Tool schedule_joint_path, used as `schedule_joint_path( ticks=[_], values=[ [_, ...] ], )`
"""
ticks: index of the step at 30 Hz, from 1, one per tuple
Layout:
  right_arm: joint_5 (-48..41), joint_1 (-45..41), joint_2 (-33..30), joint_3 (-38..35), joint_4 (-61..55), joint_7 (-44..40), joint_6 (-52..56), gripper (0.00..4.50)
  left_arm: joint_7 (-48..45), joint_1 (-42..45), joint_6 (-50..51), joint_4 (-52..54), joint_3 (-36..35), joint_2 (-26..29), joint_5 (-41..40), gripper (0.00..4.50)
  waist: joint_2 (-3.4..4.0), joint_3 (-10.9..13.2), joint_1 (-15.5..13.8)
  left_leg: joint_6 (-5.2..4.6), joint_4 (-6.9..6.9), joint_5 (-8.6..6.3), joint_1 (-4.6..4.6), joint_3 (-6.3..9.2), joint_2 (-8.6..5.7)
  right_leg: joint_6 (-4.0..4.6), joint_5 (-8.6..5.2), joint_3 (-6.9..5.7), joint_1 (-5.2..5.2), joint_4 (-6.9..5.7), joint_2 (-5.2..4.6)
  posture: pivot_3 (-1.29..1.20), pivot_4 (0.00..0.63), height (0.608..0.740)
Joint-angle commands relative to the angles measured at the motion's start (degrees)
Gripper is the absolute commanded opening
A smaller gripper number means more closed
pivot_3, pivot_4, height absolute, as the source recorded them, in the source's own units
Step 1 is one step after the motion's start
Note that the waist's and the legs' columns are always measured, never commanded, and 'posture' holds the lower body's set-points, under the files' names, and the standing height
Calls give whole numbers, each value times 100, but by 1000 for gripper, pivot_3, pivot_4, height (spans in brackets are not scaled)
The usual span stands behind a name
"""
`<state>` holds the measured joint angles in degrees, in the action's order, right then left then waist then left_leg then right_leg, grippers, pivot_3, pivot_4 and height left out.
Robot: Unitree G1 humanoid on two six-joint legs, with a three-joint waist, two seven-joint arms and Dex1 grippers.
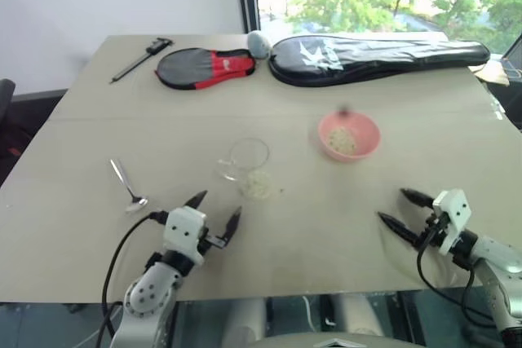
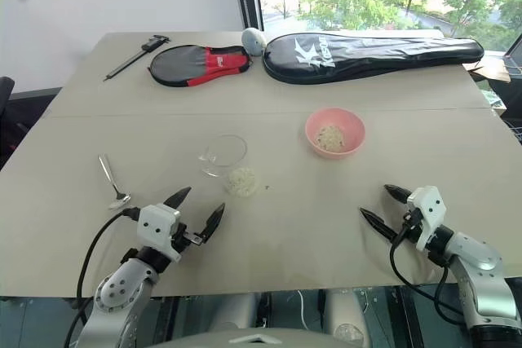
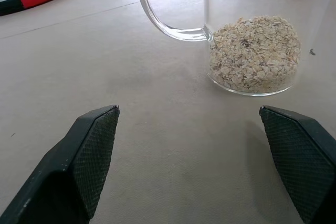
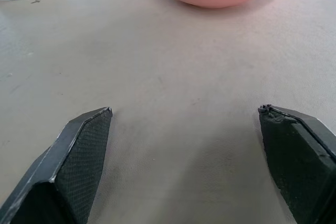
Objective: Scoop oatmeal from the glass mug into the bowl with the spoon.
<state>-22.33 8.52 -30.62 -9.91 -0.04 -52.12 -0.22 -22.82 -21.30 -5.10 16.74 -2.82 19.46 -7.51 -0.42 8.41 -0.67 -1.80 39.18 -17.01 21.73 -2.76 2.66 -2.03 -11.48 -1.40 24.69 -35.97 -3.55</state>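
Each silver-grey arm ends in a white block with a black cable and two pointed, textured black fingers.

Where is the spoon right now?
The spoon lies flat on the table on the robot's left, left of the glass mug and just beyond the open left gripper.

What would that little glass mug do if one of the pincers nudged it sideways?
The glass mug stands upright on the smooth table, so it would probably slide rather than roll. Pushed high up, it might tip and spill its oatmeal. Being clear glass, it is likely slippery and breakable.
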Motion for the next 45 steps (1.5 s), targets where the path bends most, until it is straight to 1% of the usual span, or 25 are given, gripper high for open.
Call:
schedule_joint_path(
  ticks=[1,10,18,25,30,32,35,37,38,40,42,45],
  values=[
    [-76,151,36,-98,-262,71,-24,4500,-141,-97,30,-146,-64,66,-87,4482,0,0,-3,0,0,0,0,0,0,0,0,0,0,0,0,0,150,740],
    [-83,247,84,-42,-343,172,51,4500,-270,-191,133,-59,-127,82,-328,4482,0,0,-1,0,-1,0,0,1,1,0,0,-1,0,1,0,0,150,740],
    [-71,174,71,24,-278,101,67,4500,-138,-384,177,147,-220,17,-261,4482,-1,0,1,0,-2,0,0,0,1,0,0,-1,0,1,0,0,150,740],
    [-41,-55,73,166,-163,-2,70,4500,25,-503,233,334,-223,-60,-218,4482,-3,2,4,0,-2,0,-1,0,2,0,0,-1,0,1,0,0,150,740],
    [-281,-328,172,227,-265,-46,286,4500,380,-589,482,607,-308,-225,-172,4482,-6,5,6,0,-2,0,1,1,1,0,0,-2,1,1,0,0,150,740],
    [-314,-402,106,342,-424,-213,376,4500,708,-713,948,1042,-355,-336,-87,4482,-10,9,5,0,-2,0,2,1,1,0,0,-1,2,1,0,0,150,740],
    [-679,-502,26,366,-835,-342,807,4500,876,-863,1545,1711,-560,-354,-283,4482,-30,30,4,0,-2,0,6,5,3,0,0,-2,5,2,0,0,150,740],
    [-911,-556,-101,412,-1145,-489,1101,4500,1210,-800,2459,2111,-948,-354,-430,4482,-35,37,-4,0,-2,0,9,9,4,0,0,-6,7,1,1,0,150,740],
    [-1036,-585,-178,435,-1314,-556,1272,4500,1241,-731,2632,2253,-1140,-341,-603,4482,-38,42,-11,0,-1,0,9,11,4,0,0,-6,7,1,0,0,150,740],
    [-1262,-656,-334,475,-1632,-671,1585,4500,1349,-470,2937,2458,-1507,-310,-829,4482,-45,45,-17,0,0,0,9,18,4,0,0,-14,6,0,0,0,150,740],
    [-1377,-733,-470,536,-1890,-746,1794,4500,1419,-160,3658,2649,-1764,-96,-1018,4482,-50,49,-20,0,1,0,10,21,3,0,0,-18,3,1,0,0,150,740],
    [-1610,-902,-603,577,-2265,-794,2090,4500,1660,501,4325,2805,-2164,27,-1353,4482,-53,50,-13,0,1,0,11,23,2,1,0,-20,2,1,2,0,150,740]
  ],
)
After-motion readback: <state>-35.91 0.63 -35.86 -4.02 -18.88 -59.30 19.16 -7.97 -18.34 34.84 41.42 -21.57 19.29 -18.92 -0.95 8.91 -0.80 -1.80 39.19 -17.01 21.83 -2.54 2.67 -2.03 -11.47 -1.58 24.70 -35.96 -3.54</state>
